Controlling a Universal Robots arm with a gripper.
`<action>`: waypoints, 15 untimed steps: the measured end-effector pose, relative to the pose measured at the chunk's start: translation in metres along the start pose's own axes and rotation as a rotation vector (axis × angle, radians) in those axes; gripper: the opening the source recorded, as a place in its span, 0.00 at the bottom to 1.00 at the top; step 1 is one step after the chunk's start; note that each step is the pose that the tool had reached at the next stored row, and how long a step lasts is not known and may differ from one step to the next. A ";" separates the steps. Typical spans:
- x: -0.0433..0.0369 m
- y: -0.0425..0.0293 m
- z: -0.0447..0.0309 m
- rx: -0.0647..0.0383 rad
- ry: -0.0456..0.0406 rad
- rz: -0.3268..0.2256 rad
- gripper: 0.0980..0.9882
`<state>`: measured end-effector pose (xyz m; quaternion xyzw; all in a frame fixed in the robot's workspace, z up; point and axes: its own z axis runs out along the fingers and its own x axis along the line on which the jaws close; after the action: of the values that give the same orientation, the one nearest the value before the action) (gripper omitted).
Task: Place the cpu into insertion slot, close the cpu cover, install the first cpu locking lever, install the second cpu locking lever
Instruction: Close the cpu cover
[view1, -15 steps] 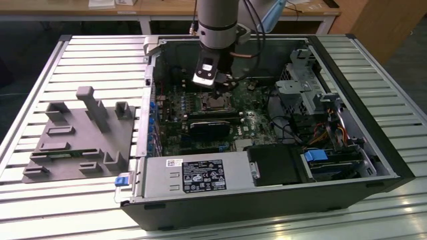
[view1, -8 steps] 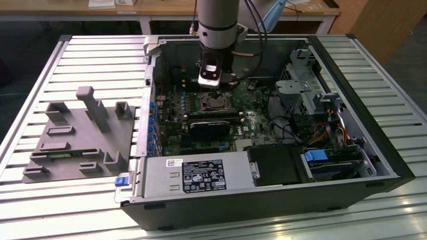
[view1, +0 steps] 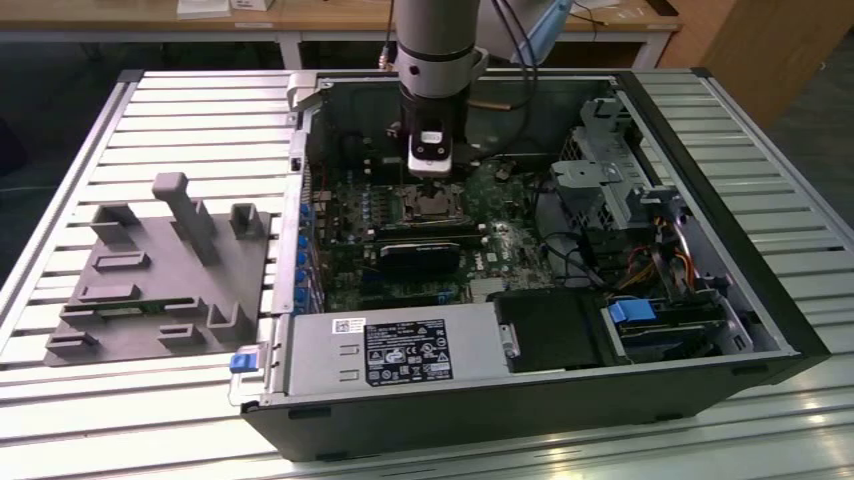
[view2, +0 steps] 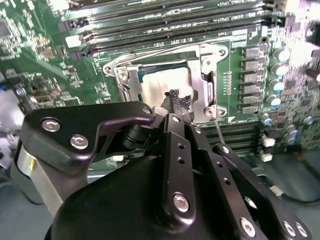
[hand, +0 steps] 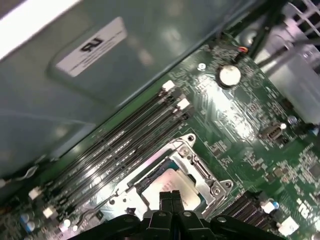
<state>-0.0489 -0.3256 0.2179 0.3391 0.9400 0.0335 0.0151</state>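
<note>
The gripper (view1: 430, 176) hangs straight down inside the open computer case, just above the insertion slot (view1: 430, 205) on the green board. In both wrist views its black fingertips (view2: 178, 98) (hand: 172, 196) stand pressed together, shut with nothing between them, right over the cpu (view2: 161, 82) (hand: 175, 181). The pale silvery chip lies flat in the socket. The cpu cover (view2: 202, 86) (hand: 197, 167), a silver frame, lies down around the chip. A thin wire locking lever (view2: 220, 131) sticks out beside the socket.
Long black memory slots (hand: 120, 147) run beside the socket. A black card (view1: 420, 250) stands on the near side of it, with cables and a drive cage (view1: 607, 170) at the exterior view's right. A grey fixture (view1: 160, 270) sits outside the case at the left.
</note>
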 end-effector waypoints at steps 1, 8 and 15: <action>0.0000 0.0000 0.0000 0.001 0.0007 -0.017 0.01; 0.0000 0.0000 0.0002 0.007 0.0035 -0.136 0.01; 0.0000 0.0000 0.0002 0.013 0.0065 -0.255 0.01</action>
<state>-0.0489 -0.3256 0.2177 0.2166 0.9758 0.0261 0.0139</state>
